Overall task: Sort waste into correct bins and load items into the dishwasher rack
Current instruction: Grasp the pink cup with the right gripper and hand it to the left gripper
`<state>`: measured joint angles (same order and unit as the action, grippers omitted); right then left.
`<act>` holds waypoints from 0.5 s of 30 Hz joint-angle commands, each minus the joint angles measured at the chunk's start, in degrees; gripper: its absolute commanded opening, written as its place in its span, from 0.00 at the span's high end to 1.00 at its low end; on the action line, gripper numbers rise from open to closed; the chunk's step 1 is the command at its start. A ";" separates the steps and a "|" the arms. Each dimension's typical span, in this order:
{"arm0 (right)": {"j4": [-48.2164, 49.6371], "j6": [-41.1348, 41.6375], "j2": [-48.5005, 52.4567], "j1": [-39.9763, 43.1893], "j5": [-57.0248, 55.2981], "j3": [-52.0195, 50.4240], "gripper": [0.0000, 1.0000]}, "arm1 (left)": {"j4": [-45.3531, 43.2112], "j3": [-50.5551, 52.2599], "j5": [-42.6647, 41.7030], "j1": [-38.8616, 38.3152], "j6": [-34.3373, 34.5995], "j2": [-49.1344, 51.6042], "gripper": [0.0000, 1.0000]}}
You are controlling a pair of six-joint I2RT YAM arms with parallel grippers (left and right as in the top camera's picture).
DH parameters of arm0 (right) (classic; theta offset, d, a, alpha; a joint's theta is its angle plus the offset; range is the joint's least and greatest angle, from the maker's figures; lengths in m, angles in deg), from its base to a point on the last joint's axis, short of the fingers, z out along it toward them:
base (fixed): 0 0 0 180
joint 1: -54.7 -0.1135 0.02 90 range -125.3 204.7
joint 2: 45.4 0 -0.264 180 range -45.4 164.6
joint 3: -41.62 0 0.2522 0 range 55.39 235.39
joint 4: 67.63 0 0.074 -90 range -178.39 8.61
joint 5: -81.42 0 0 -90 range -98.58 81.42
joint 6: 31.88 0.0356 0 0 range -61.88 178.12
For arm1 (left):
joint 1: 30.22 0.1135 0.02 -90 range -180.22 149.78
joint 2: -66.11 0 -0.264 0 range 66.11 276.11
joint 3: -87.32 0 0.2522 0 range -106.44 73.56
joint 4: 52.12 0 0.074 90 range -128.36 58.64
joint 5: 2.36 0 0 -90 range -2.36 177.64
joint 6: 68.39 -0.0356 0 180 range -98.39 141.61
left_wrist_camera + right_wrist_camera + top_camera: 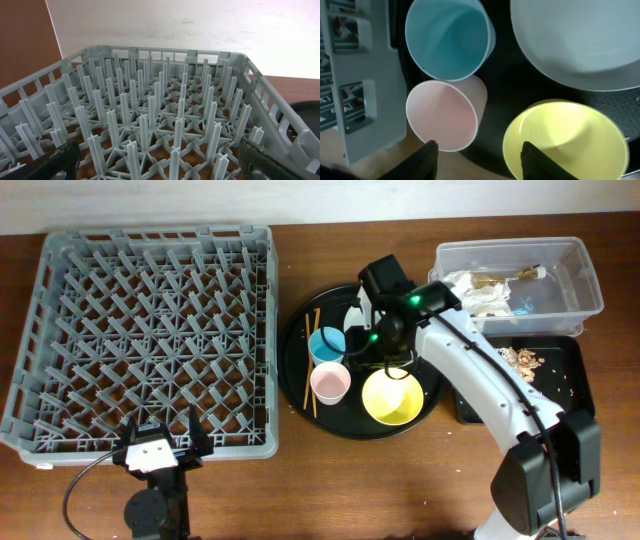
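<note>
The grey dishwasher rack (150,330) fills the left and holds nothing; it also fills the left wrist view (165,100). On the round black tray (330,415) stand the light blue cup (326,344), the pink cup (329,383) and the yellow bowl (392,397), with the chopsticks (311,360) at its left. The grey plate (353,312) is mostly hidden under my right arm. My right gripper (385,355) hovers open and empty above them (480,150), between the pink cup (442,122) and the yellow bowl (565,140). The blue cup (447,37) and the plate (580,45) lie beyond. My left gripper (160,442) is open at the rack's near edge (160,162).
The clear tub (585,275) at the back right holds white napkins (480,290) and a brown-gold wrapper (528,273). The shallow black tray (555,385) in front of it holds beige food scraps (522,360). Bare wooden table lies along the front.
</note>
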<state>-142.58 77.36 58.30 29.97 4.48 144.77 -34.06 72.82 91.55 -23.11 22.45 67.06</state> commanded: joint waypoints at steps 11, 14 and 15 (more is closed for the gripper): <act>-1.53 0.68 2.60 -2.19 0.44 2.03 0.46 | 0.07 0.20 -2.43 0.13 -0.85 -0.28 0.01; -3.56 -0.55 2.34 -1.81 0.39 4.39 0.45 | -2.82 0.11 -11.93 0.13 0.17 -0.26 0.01; -3.52 -0.55 2.34 -1.81 0.35 4.39 0.45 | -4.17 -0.28 -12.52 0.13 3.17 -0.26 0.01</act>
<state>-145.86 77.39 62.65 27.91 4.61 147.48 -35.90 72.87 85.73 -23.11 22.49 67.06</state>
